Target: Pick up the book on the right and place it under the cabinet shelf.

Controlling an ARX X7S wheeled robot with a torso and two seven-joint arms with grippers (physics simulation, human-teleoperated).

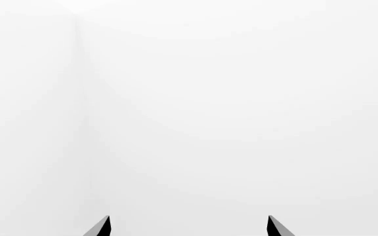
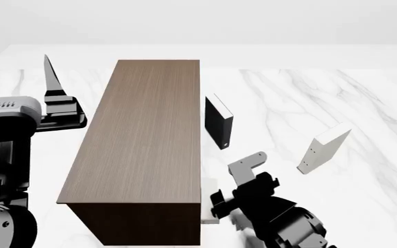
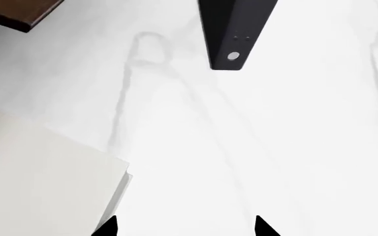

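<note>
The book, thin and white with two tiny dark dots on its narrow edge, stands tilted on the marble floor at the right of the head view. The cabinet shelf, a long dark-brown wood box, lies left of centre. My right gripper hovers low between the cabinet and the book, open with nothing between its fingers, well to the left of the book. It faces the black book. My left gripper is raised left of the cabinet, open, and its wrist view shows only white wall.
A black book stands upright just right of the cabinet. Another white book lies by the cabinet's near right corner, close beside my right gripper. White marble floor stretches to the right.
</note>
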